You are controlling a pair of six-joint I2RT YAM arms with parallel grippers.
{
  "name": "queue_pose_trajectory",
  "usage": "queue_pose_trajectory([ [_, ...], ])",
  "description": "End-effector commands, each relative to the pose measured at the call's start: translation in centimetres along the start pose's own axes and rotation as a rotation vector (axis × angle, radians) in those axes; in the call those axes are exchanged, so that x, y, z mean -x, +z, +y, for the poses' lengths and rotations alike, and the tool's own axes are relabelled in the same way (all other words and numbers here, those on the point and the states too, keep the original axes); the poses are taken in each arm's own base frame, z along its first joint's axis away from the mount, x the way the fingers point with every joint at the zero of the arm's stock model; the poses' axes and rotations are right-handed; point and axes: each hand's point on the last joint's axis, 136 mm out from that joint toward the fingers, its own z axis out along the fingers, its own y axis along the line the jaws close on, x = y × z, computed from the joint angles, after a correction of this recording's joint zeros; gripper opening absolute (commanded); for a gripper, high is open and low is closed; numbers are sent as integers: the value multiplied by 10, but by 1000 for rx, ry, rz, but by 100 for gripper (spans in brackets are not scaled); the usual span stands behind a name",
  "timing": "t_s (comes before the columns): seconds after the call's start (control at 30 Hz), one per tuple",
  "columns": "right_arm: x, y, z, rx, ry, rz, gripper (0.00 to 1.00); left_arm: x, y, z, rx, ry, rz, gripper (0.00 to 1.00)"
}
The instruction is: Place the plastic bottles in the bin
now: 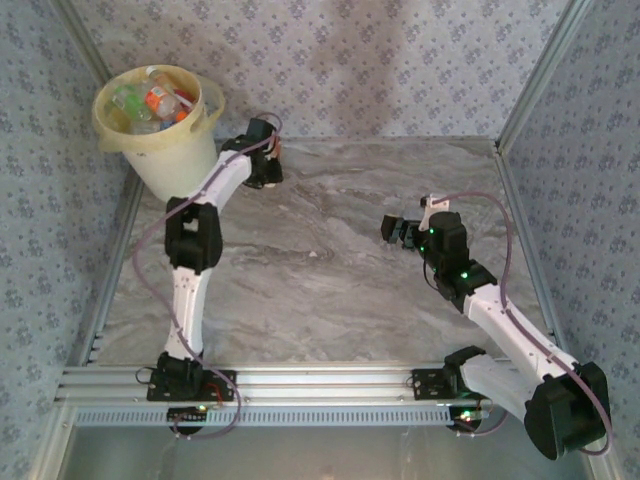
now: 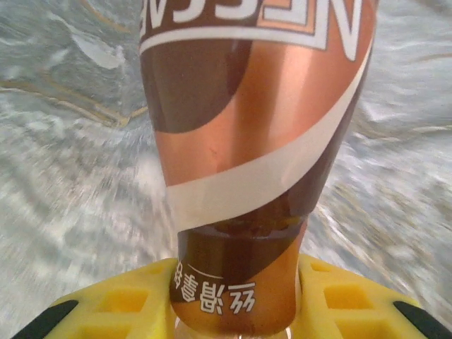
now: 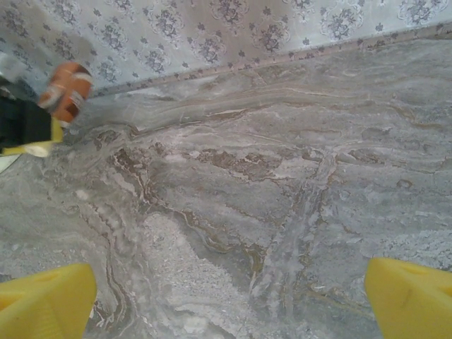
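Note:
A plastic bottle [image 2: 247, 127] with a copper-brown label sits between the yellow pads [image 2: 127, 304] of my left gripper [image 2: 236, 300], which is shut on its narrow end. From above, that left gripper [image 1: 264, 160] hangs over the marble table just right of the bin [image 1: 205, 120], a pale cream bucket at the far left. Several bottles [image 1: 150, 100] with orange and green labels lie inside it. My right gripper [image 1: 393, 230] stands open over the table's right half. Its yellow fingertips [image 3: 46, 300] are wide apart with bare marble between them. The right wrist view shows the held bottle [image 3: 66, 90] far off.
Patterned walls and metal frame posts [image 1: 530, 80] enclose the marble table [image 1: 330, 300]. An aluminium rail [image 1: 320, 380] carrying both arm bases runs along the near edge. The left arm's purple cable [image 1: 150, 240] loops beside it.

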Motion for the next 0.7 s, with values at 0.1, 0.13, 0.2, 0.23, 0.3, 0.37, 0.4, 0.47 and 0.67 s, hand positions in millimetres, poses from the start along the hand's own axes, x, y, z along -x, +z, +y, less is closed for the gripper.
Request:
queue_pose_trajectory([
  [0.1,21,1,7,32,20,-63,100,42,-133,-21,-125,-6,-302,31],
  [0.13,21,1,9,38,21,-65,100,44,-151,-19,-122,-5,-334,31],
  [0.2,23,1,11,49,27,-71,100,51,-188,-13,-108,-12,-417,31],
  [0.23,24,2,13,56,31,-75,100,58,-208,-7,-83,-20,-470,31],
  [0.3,27,2,15,68,41,-81,100,68,-240,7,-18,-36,-558,31],
  [0.37,31,2,19,86,52,-87,100,77,-264,24,56,-69,-632,31],
  [0.4,33,2,22,97,54,-90,100,81,-275,34,90,-89,-663,31],
  [0.47,35,1,25,109,56,-97,100,87,-293,57,178,-139,-725,31],
  [0.67,43,0,31,134,70,-107,100,97,-326,133,308,-344,-867,31],
])
